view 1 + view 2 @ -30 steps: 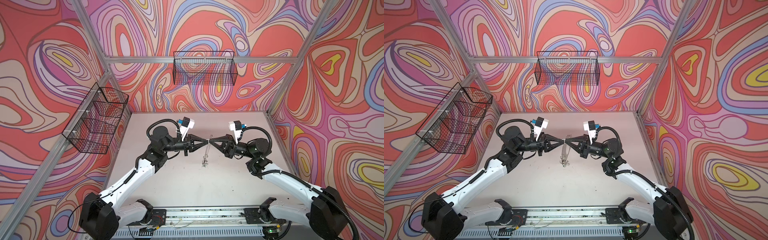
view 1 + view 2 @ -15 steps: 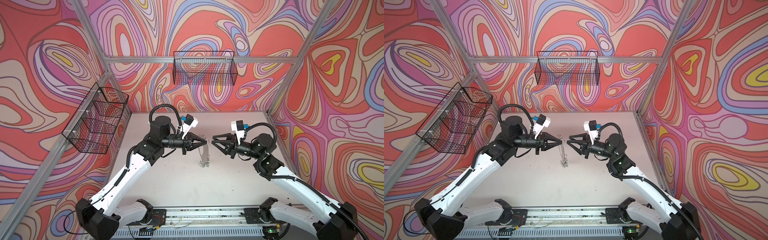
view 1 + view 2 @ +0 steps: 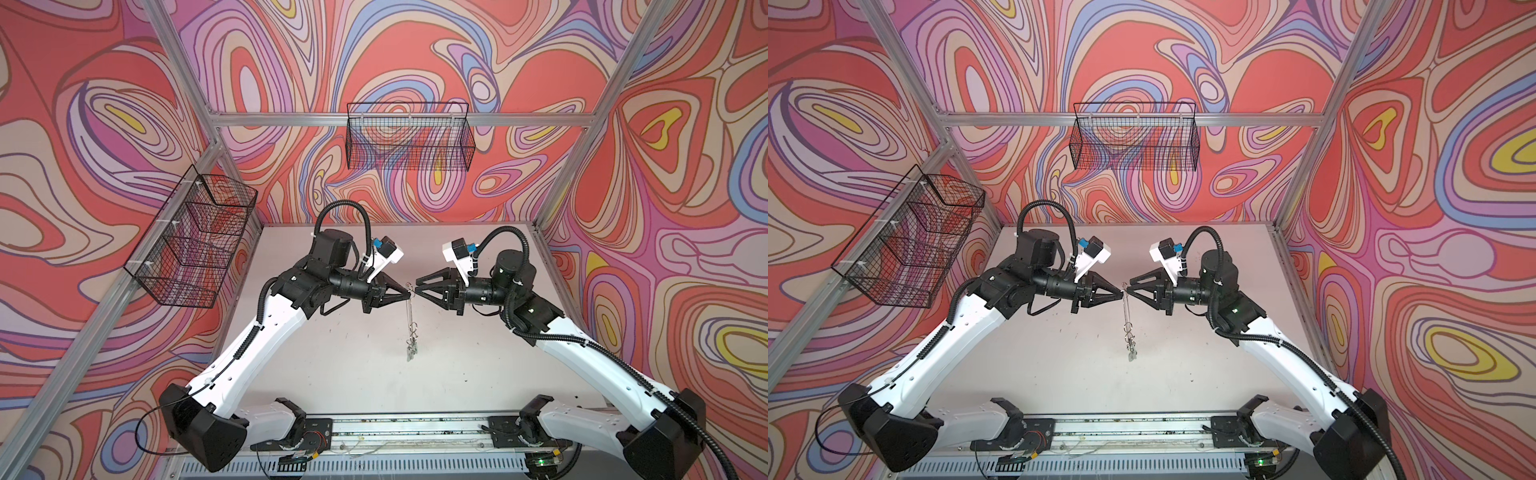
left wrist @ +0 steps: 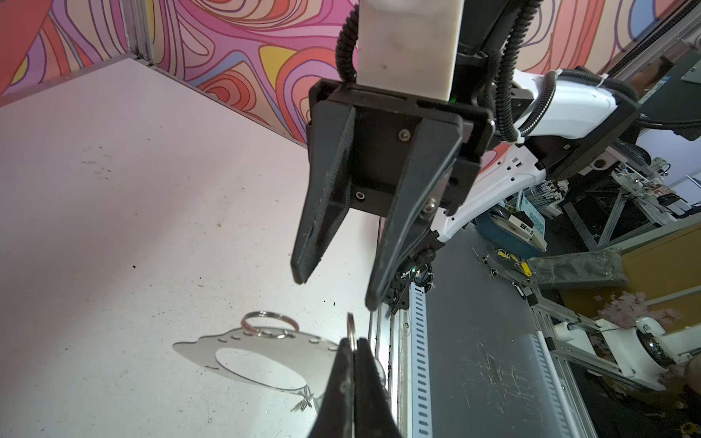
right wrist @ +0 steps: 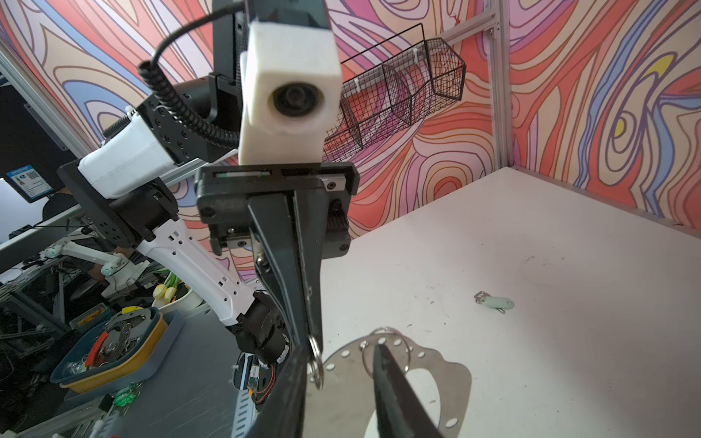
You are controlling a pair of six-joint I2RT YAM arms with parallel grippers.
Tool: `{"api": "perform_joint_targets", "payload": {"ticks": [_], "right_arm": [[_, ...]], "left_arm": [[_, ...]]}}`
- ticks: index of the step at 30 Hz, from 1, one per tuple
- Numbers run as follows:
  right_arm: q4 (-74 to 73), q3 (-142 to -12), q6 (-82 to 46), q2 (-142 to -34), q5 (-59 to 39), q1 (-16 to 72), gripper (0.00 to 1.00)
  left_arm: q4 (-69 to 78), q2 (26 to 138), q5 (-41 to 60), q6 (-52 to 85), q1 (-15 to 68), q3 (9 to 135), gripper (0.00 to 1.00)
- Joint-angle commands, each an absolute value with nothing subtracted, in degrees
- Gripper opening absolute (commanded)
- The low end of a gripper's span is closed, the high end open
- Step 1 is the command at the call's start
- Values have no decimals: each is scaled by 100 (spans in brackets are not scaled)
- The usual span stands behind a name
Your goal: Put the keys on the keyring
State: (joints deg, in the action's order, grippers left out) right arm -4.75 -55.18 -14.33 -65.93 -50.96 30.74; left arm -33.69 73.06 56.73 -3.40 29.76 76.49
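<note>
In both top views my left gripper [image 3: 408,293] [image 3: 1121,296] is shut on a small wire ring at the top of the keyring [image 3: 409,311] [image 3: 1126,309], which hangs edge-on above the table. Silvery keys [image 3: 411,351] [image 3: 1131,352] dangle from its lower end. In the left wrist view the ring [image 4: 351,326] sticks out of the shut fingertips, and the keyring's flat band [image 4: 197,349] shows behind. My right gripper [image 3: 418,286] [image 5: 341,352] is open right beside that ring [image 5: 316,366]. One key with a pale tag [image 5: 495,302] lies loose on the table.
Black wire baskets hang on the left wall [image 3: 191,241] and the back wall [image 3: 409,137]. The arms' base rail [image 3: 407,428] runs along the table's front edge. A blue and yellow tray [image 5: 113,352] of small parts sits off the table.
The right gripper let go of the ring, drew back to the right, and has come close to it again, open. The left gripper kept its grip and stayed at about the same height.
</note>
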Motion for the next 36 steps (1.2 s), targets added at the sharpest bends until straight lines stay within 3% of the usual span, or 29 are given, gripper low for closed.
{"api": "perform_joint_targets", "payload": {"ticks": [1, 14, 21, 24, 28, 30, 32, 36], "right_arm": [[-316, -5669, -1304, -6682, -5395, 3087, 28], [-435, -5625, -1389, -6766, -5590, 3154, 23], [-522, -5625, -1428, -6820, -5599, 3208, 13], [-642, -5595, -1498, -6812, -5631, 3208, 0], [-1077, -5436, -1773, -6746, -5624, 3215, 0], [-1431, -5278, -1974, -6668, -5510, 3210, 0], [-1908, -5082, -2240, -6565, -5326, 3213, 0], [-3285, -4647, -3079, -6435, -4915, 3208, 0]], "left_arm": [[-3429, 7304, 5724, -531, 3006, 7875, 0], [-3213, 7366, 5811, -353, 3006, 7866, 0], [-3181, 7383, 5860, -323, 3016, 7853, 0], [-3147, 7392, 5861, -307, 3024, 7833, 0], [-3083, 7383, 5838, -244, 3029, 7824, 1], [-2918, 7321, 5842, -110, 3023, 7793, 19], [-2503, 7169, 5786, 216, 3009, 7670, 29], [-632, 6545, 5491, 1533, 2769, 6931, 33]]}}
